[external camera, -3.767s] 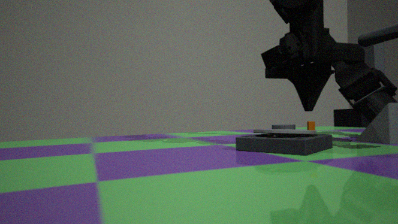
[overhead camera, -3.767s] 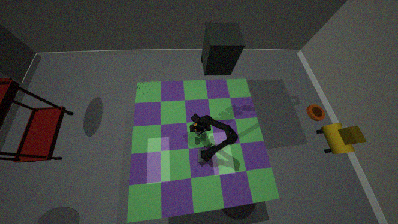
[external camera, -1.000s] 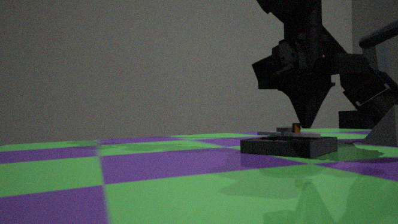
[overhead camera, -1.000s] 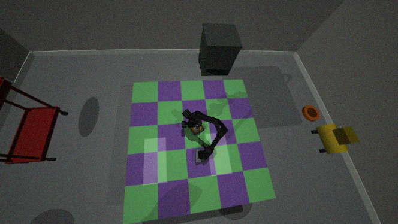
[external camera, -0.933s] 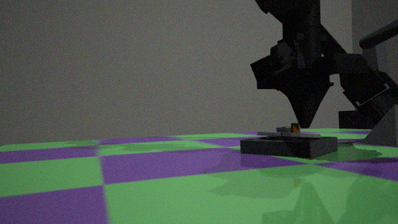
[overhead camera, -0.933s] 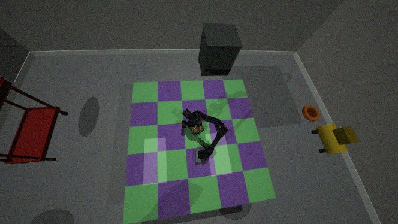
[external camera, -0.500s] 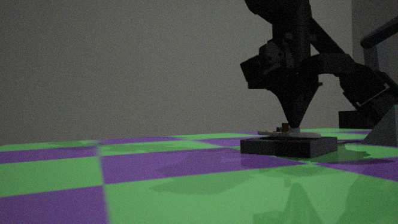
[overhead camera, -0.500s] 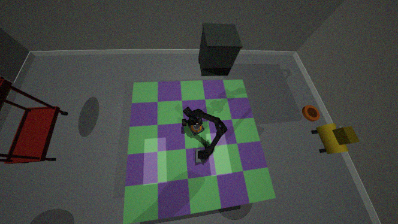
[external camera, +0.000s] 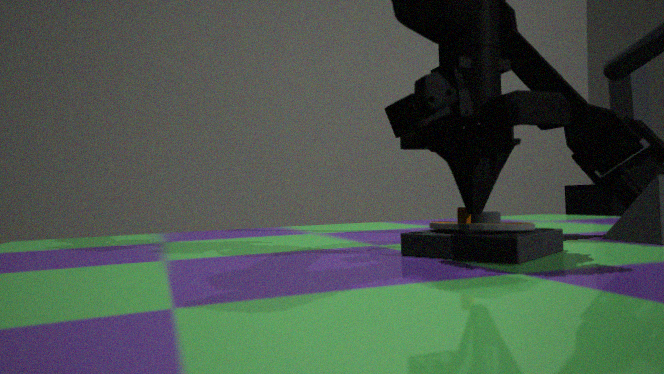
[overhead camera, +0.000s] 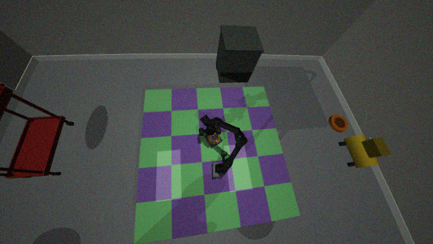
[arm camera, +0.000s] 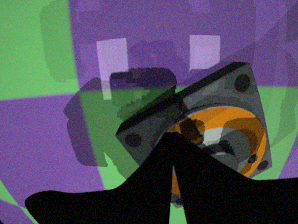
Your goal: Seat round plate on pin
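Right of centre in the exterior view, the gripper [external camera: 474, 210] is pointing straight down, its dark fingers pressed together into one wedge and pinching nothing, the tip standing beside the small orange tab [external camera: 464, 216] on the round plate [external camera: 482, 226]. That thin pale disc is lying almost level on the square dark base [external camera: 482, 245], around the short grey post [external camera: 487, 216]. Glossy green and purple checkered floor [external camera: 250, 310] is stretching open toward the lower left. From the wrist camera, the plate's orange ring [arm camera: 222, 125] is showing matte.
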`<state>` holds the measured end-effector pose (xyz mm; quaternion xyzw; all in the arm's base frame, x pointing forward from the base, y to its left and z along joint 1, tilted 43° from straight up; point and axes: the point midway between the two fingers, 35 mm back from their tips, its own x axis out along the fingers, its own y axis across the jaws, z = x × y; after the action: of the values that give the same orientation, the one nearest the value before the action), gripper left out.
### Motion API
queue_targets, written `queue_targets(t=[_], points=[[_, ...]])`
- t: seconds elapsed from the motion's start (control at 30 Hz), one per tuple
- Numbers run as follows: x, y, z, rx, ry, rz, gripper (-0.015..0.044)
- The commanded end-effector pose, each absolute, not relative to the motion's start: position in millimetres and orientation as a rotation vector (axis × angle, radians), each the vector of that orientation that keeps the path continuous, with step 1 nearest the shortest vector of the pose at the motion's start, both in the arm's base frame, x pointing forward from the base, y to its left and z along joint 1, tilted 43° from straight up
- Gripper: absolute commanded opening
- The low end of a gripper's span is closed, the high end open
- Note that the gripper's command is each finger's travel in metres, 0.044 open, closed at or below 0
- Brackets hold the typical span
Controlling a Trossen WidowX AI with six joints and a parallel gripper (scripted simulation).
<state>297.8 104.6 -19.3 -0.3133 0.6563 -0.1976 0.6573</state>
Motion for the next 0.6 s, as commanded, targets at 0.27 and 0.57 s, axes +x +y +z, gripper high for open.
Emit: queue_targets(t=[0.27,0.57], points=[[302.1,116.9,-2.2,-0.709,1.481,-0.448,0.0000],[298.9,124.4,9.7,-0.720,1.483,-0.450,0.0000]])
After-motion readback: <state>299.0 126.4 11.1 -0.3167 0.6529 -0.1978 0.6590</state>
